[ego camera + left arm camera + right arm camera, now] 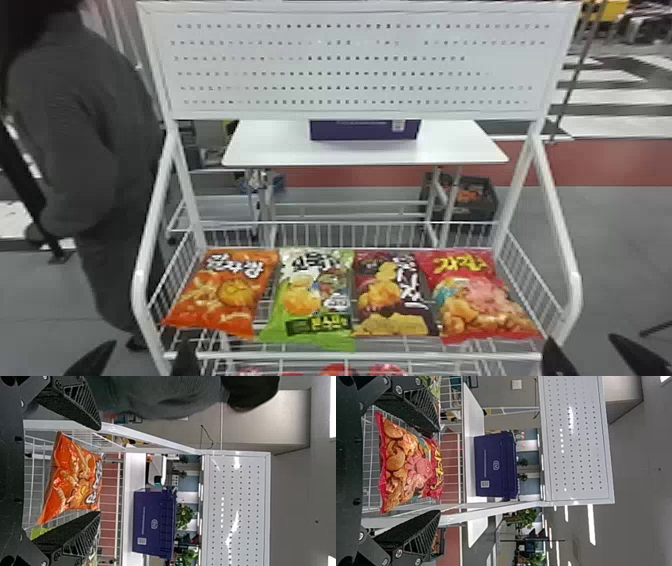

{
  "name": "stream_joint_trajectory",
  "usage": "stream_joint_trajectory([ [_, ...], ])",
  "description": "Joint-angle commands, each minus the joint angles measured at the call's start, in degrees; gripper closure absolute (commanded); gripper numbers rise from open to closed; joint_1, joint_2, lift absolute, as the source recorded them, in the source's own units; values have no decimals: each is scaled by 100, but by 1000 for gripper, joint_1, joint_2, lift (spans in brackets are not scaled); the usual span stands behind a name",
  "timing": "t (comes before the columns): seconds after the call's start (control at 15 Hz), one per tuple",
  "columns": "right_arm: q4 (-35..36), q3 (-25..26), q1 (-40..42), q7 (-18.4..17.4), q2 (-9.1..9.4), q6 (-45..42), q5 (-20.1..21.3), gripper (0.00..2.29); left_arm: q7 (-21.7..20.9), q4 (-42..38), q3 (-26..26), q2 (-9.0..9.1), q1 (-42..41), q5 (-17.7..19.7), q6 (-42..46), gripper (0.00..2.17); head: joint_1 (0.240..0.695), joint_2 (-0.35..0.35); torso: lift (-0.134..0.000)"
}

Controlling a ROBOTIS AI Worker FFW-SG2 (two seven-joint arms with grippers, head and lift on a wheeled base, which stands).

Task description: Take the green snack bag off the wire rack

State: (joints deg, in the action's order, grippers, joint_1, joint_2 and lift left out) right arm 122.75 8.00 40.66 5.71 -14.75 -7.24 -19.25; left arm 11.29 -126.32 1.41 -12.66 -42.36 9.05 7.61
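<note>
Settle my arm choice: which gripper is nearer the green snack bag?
Left. The left gripper is to the left of the green snack bag; the right gripper is farther off to its right, past the red bag.

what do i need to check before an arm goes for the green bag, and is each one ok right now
- Green snack bag on the wire rack, front face uncovered: ok
- Left gripper open and empty: ok
- Right gripper open and empty: ok
- A gripper lined up with the green bag: not ok, the left is out by the orange bag, the right by the red and pink bag
- Finger room on both sides: not ok, the brown bag sits close against its right edge
- Underside free of the wires: cannot tell, hidden
</note>
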Motion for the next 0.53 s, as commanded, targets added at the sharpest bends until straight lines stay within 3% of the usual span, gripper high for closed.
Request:
stream_joint_trajectory([
  [0.0, -5, 0, -5, 0, -1, 0, 0, 167, -39, 11, 0, 0, 0, -9, -1, 137, 499, 0, 0],
  [0.47, -14, 0, -23, 0, -1, 0, 0, 167, -83, 19, -18, 0, 9, -9, -1, 137, 499, 0, 0],
])
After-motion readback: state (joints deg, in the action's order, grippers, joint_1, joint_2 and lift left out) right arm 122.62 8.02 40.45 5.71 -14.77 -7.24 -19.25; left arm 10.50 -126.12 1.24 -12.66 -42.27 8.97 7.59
